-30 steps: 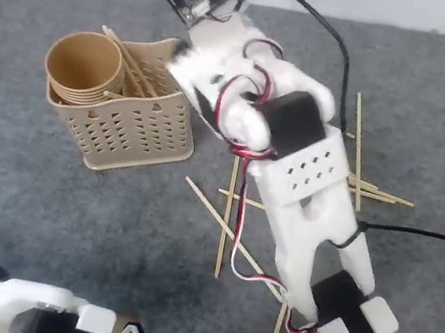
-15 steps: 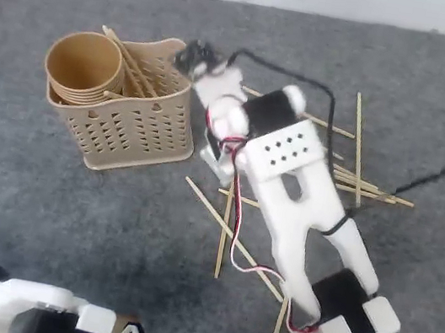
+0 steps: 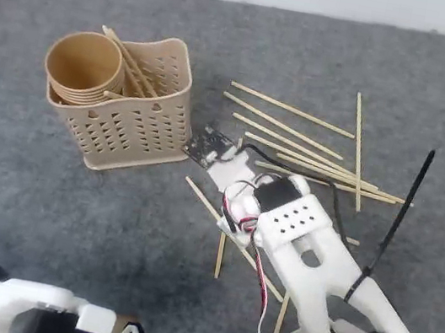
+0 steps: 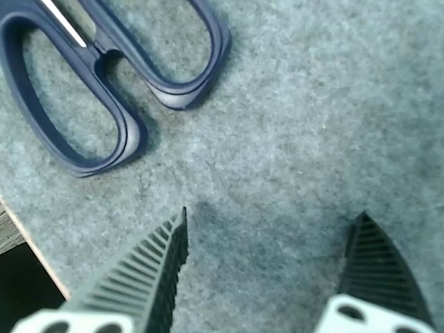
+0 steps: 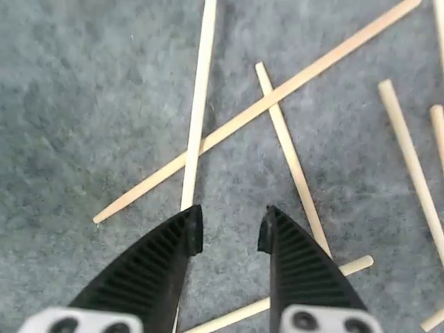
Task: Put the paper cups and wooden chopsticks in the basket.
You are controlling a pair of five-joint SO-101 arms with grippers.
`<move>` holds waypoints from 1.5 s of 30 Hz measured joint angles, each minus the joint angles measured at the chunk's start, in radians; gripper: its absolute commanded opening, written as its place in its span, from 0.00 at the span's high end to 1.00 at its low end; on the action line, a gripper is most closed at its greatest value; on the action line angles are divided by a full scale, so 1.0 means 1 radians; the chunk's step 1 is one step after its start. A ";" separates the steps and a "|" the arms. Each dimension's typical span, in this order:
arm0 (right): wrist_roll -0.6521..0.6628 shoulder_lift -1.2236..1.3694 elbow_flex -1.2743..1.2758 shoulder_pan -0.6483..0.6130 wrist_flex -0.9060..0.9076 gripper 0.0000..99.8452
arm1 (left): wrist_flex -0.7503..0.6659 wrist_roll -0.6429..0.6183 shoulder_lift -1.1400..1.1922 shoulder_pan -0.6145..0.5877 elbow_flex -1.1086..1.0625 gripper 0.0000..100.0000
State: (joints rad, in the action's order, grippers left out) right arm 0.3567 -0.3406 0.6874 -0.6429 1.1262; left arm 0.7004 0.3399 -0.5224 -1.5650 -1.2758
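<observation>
A beige basket [image 3: 139,131] stands at the left, holding a stack of paper cups [image 3: 84,66] and a few wooden chopsticks [image 3: 129,61]. Several more chopsticks [image 3: 295,140] lie fanned on the grey carpet to its right. My right arm [image 3: 297,230] stretches from the near right edge over a few crossed chopsticks [image 3: 208,203]. In the right wrist view my right gripper [image 5: 229,222] is open by a narrow gap, nothing in it, just above crossing chopsticks [image 5: 277,94]. My left gripper [image 4: 270,222] hangs wide open over bare carpet.
Dark blue scissors [image 4: 104,69] lie on the carpet ahead of the left gripper. A black cable [image 3: 398,213] sticks up beside the right arm. The left arm's white base [image 3: 28,305] sits at the near left edge. Grey carpet lies open in front of the basket.
The right arm has pulled back from beside the basket toward the near edge and come down over the crossed chopsticks, uncovering the fanned ones at the right. The left arm kept still.
</observation>
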 measured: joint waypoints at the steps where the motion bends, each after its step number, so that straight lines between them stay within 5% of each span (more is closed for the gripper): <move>1: 0.000 0.002 0.003 0.000 -0.002 0.86 | 0.000 0.000 0.000 0.000 0.000 0.65; 19: -0.026 0.233 0.012 -0.121 -0.094 0.86 | 0.000 0.000 0.000 0.000 0.000 0.65; 29: -0.026 0.296 0.009 -0.061 -0.155 0.87 | 0.000 0.000 0.000 0.000 0.000 0.65; 33: -0.011 0.325 0.009 -0.051 -0.160 1.00 | 0.000 0.000 0.000 0.000 0.000 0.65; 39: -0.003 0.325 0.009 -0.048 -0.163 0.99 | 0.000 0.000 0.000 0.000 0.000 0.65; 45: 0.044 0.209 -0.147 -0.051 0.089 0.99 | 0.000 0.000 0.000 0.000 0.000 0.65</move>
State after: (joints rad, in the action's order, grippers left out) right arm 0.4012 -0.1320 0.5401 -0.6935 1.2152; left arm 0.7004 0.3399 -0.5224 -1.5650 -1.2758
